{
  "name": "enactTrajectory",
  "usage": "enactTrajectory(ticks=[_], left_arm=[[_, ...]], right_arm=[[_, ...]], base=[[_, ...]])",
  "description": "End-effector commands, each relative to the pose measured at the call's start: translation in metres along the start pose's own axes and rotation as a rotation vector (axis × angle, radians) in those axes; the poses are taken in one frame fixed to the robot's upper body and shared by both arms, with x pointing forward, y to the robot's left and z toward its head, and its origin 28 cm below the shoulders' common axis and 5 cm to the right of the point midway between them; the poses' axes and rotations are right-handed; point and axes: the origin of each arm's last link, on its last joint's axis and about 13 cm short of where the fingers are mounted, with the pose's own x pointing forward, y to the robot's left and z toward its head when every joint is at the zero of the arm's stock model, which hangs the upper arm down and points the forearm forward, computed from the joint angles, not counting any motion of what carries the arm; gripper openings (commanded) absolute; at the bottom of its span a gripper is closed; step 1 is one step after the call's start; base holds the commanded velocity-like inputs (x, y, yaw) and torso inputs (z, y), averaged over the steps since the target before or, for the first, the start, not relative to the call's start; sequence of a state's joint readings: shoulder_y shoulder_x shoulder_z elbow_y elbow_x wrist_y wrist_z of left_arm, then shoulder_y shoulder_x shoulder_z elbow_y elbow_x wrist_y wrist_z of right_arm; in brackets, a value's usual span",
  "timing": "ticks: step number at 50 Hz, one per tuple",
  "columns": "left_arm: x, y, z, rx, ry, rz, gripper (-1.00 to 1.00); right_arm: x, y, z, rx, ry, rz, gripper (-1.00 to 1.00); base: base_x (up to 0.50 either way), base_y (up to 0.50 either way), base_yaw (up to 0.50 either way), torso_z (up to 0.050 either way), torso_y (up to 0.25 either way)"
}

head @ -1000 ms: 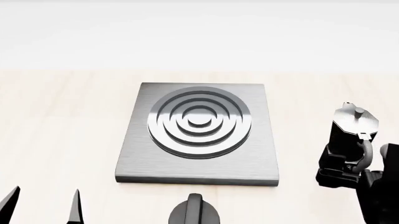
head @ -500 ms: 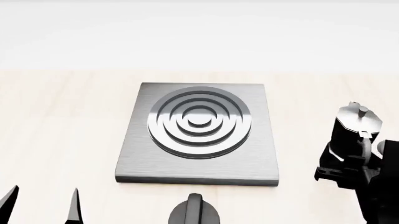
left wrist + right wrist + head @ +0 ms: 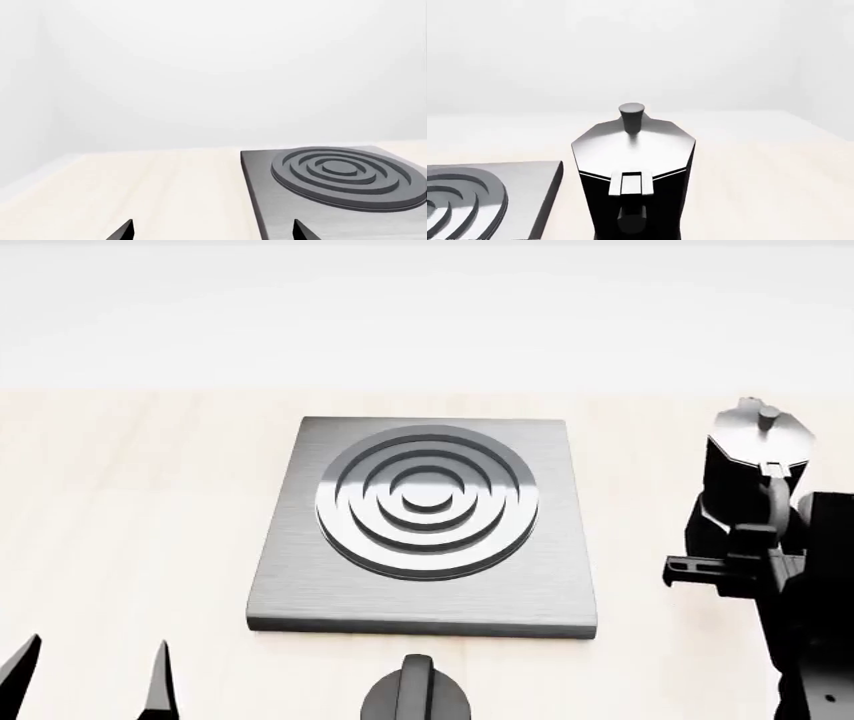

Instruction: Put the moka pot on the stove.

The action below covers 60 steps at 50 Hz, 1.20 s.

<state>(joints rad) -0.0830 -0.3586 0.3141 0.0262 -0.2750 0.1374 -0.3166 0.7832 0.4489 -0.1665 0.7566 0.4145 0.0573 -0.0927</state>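
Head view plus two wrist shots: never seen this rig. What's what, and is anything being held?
These are simulator renders of a wheeled robot with two arms. The head view looks down from its head over a pale wooden table. In the middle lies the stove, a grey metal plate with a ring burner; a black knob sits in front of it. The other two pictures come from cameras near each claw. The right claw is at the moka pot, a black pot with a silver lid, right of the stove; the pot's handle faces the right wrist camera, and the claw is holding the pot. The left claw is open and empty.
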Motion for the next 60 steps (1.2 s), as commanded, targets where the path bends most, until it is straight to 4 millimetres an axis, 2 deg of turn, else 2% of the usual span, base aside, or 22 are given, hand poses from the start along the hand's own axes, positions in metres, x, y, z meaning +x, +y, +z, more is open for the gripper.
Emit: enactTrajectory(ticks=[1,8,17,20,25,31,38,46,60], left_arm=[[0.001,0.0,0.001,-0.001,-0.003,-0.001,1.0],[0.001,0.0,0.001,-0.001,-0.001,-0.002,1.0],[0.001,0.0,-0.001,-0.001,0.003,0.002,1.0],[0.001,0.0,0.0,-0.001,0.002,0.002,1.0],[0.0,0.001,0.001,-0.002,-0.002,0.007,1.0],[0.0,0.001,0.0,-0.001,0.0,0.008,1.0],[-0.001,0.001,0.001,0.0,0.0,0.005,1.0],[-0.002,0.001,0.001,0.0,0.0,0.008,1.0],[-0.004,0.003,0.002,0.0,-0.004,0.014,1.0]], right_arm=[[0.002,0.011,0.038,-0.052,-0.132,0.039,-1.0],[0.007,0.016,0.042,-0.068,-0.133,0.069,-1.0],[0.025,0.032,0.064,-0.115,-0.152,0.131,-1.0],[0.031,0.04,0.077,-0.133,-0.153,0.163,-1.0],[0.041,0.05,0.084,-0.171,-0.147,0.199,-1.0],[0.049,0.059,0.086,-0.182,-0.139,0.23,-1.0],[0.058,0.071,0.1,-0.166,-0.174,0.273,-1.0],[0.066,0.085,0.105,-0.149,-0.193,0.318,-1.0],[0.07,0.114,0.111,-0.105,-0.216,0.417,-1.0]], base=[[0.0,0.0,0.0,0.0,0.0],[0.0,0.0,0.0,0.0,0.0],[0.0,0.0,0.0,0.0,0.001],[0.0,0.0,0.0,0.0,0.003],[0.0,0.0,0.0,0.0,0.0],[0.0,0.0,0.0,0.0,0.002],[0.0,0.0,0.0,0.0,0.001],[0.0,0.0,0.0,0.0,0.0],[0.0,0.0,0.0,0.0,0.001]])
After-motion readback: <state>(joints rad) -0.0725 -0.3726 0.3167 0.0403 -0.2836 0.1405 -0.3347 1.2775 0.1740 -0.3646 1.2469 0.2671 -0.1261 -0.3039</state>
